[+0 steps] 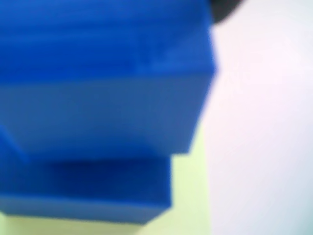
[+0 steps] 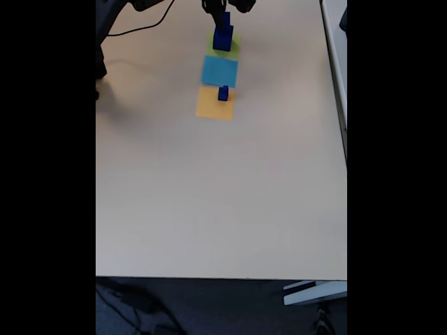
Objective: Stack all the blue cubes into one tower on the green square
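Two blue cubes [image 2: 223, 38] stand stacked upright on the green square [image 2: 232, 49]; the pincer's [image 2: 225, 15] grip is unclear.

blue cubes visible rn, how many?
3, as far as I can tell. Two stacked on the green square: lower cube, upper cube under the tool. Small one on the orange square. Blur may hide more.

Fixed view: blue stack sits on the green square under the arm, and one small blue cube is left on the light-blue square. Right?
Not quite. The stack is on the green square under the arm, but the leftover small cube sits on the orange square, at its edge nearest the light-blue square, which is bare. The fixed view shows it.
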Robot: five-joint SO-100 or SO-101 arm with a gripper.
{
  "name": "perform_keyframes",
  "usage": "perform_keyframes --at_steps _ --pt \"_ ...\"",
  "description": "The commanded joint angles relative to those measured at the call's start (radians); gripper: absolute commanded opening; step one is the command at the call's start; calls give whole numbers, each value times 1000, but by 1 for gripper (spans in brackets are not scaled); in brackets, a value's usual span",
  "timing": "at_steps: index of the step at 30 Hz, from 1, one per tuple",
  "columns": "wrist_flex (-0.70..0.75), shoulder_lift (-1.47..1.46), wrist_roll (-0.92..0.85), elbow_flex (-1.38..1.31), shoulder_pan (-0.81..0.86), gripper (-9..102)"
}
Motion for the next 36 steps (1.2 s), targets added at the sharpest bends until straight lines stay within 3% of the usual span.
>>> perform_keyframes --at_steps 1,36 --pt "-5 38 49 -34 9 6" --pt "6 57 46 -11 25 6"
